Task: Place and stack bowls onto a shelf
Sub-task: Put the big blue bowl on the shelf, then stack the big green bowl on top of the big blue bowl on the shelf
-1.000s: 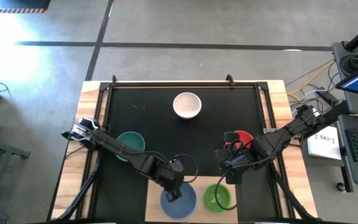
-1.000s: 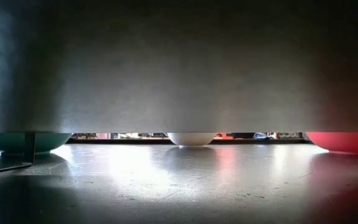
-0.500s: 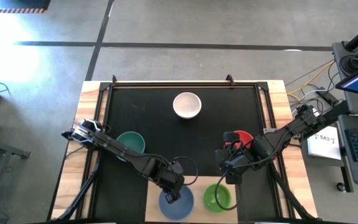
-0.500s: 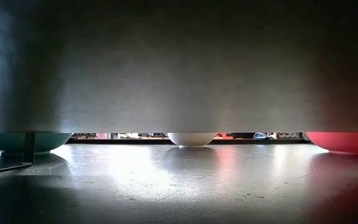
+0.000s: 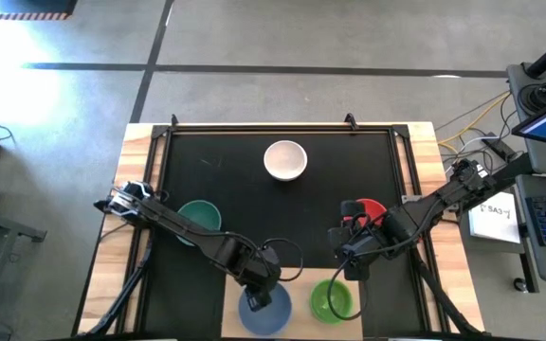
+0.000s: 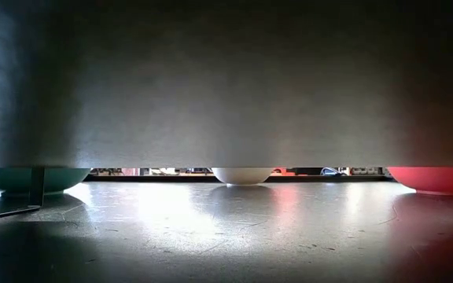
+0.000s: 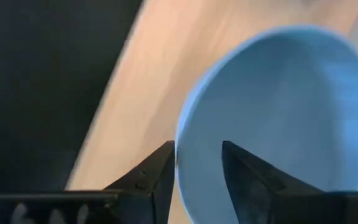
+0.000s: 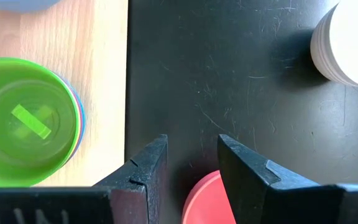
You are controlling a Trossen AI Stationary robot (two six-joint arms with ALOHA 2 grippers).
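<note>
- Pale blue bowl point(image 5: 265, 310) has slid along the shelf point(image 5: 231, 303) toward the near edge; left gripper point(image 5: 260, 294) straddles its rim, so placement looks nearly finished.
- Green bowl point(image 5: 331, 300) sits unmoved beside it.
- Right gripper point(image 5: 352, 268) waits, fingers apart and empty, by the red bowl point(image 5: 373, 209).

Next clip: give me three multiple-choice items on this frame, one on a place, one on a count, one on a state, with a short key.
1. Where is the white bowl?
A. on the shelf
B. on the black mat, far side
C. inside the teal bowl

2. How many bowls stand on the black mat, off the shelf?
A. one
B. three
C. five

3. What is the left gripper doing?
A. straddling the pale blue bowl's rim
B. hovering empty
C. holding the red bowl

Key: B, it sits alone far from the shelf; B, white, teal bowl and red bowl; A, one finger each side of the rim.
</note>
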